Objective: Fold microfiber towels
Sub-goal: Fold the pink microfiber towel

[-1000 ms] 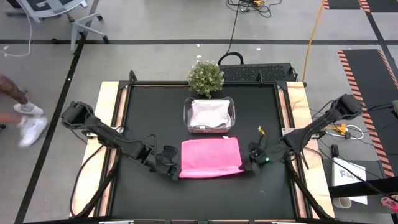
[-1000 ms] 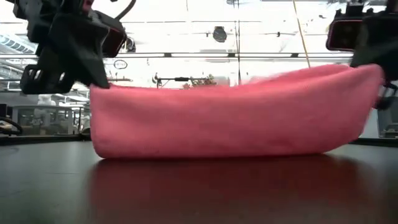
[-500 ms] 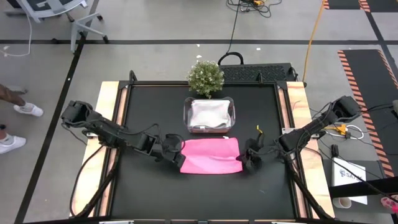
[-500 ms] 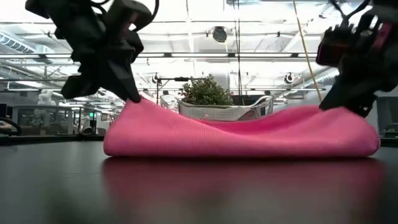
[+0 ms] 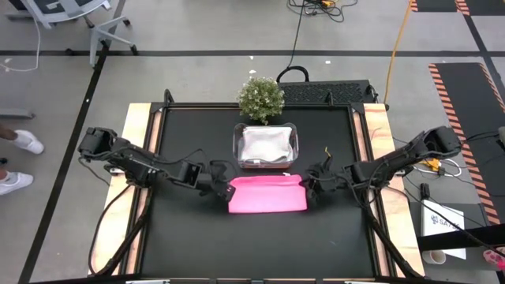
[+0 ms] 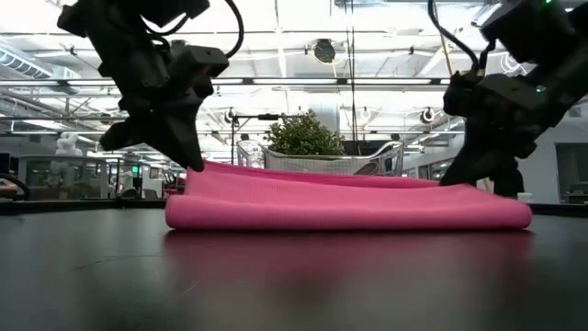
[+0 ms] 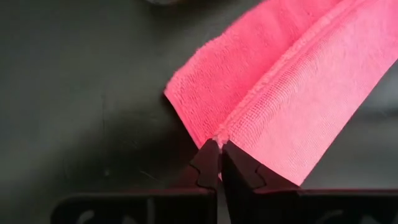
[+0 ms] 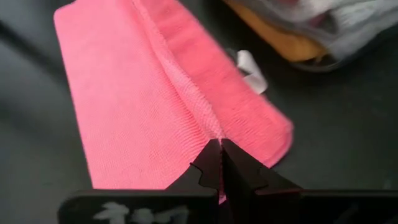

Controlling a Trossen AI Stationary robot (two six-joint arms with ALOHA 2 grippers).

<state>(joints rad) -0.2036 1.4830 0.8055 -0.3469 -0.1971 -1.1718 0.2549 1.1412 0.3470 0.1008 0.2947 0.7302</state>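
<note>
I have the pink towel (image 5: 267, 195) laid across the black table (image 5: 189, 244) in a long, folded band, stretched between my two sets of jaws. My left jaws (image 7: 219, 163) are clamped on its top edge at one end; in my left wrist view the tips are pressed together with the hem caught between them and a lower layer spreading out past them. My right jaws (image 8: 221, 160) are clamped the same way on the opposite end, the ridge of the hem running straight away from the tips. Both corners sit low over the lower layer, close to the table, in the low view.

Just beyond the towel from my jaws stands the tub (image 5: 267, 146), holding a grey towel (image 5: 265, 144); my right wrist view also shows orange cloth (image 8: 273, 34) there. A plant (image 5: 261, 96) stands past the tub.

My guess is the fold is nearly set and release comes next. The risks I see: if one side lets go before the other, the taut edge may spring back and skew the fold. If I lift away with fibres snagged on the toothed tips, the top layer could peel open again. The upper hem already sits a little short of the lower edge, so any extra drag would widen that mismatch.
</note>
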